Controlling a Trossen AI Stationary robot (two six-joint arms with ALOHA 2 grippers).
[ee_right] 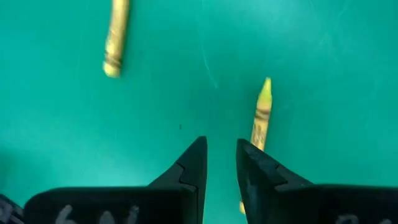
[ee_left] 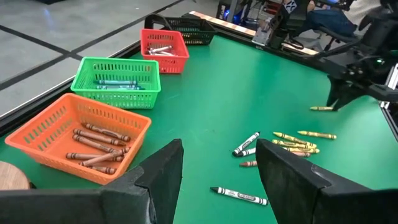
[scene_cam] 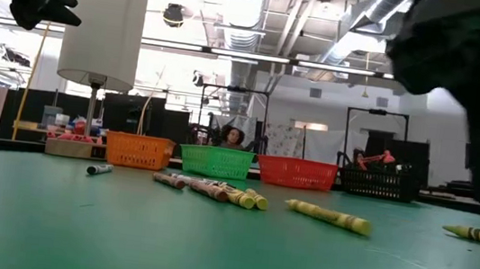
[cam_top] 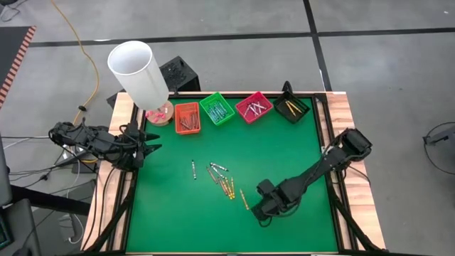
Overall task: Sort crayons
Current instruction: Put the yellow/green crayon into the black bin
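Several loose crayons (cam_top: 222, 179) lie mid-table, most of them yellow, with a lone white-and-black one (cam_top: 193, 168) to their left. My right gripper (ee_right: 221, 155) hangs low over the green mat near the front, its fingers narrowly apart with nothing between them. A yellow crayon (ee_right: 261, 115) lies flat on the mat just outside one finger, and another (ee_right: 116, 37) lies farther off. My left gripper (ee_left: 217, 168) is open and empty at the table's left edge, pointing right across the mat.
Four small trays stand in a row at the far edge: orange (cam_top: 187, 117), green (cam_top: 217, 108), pink-red (cam_top: 254, 107) and black (cam_top: 293, 107), each holding crayons. A tall white lamp (cam_top: 138, 71) stands at the far left corner. Bare mat lies at the front left.
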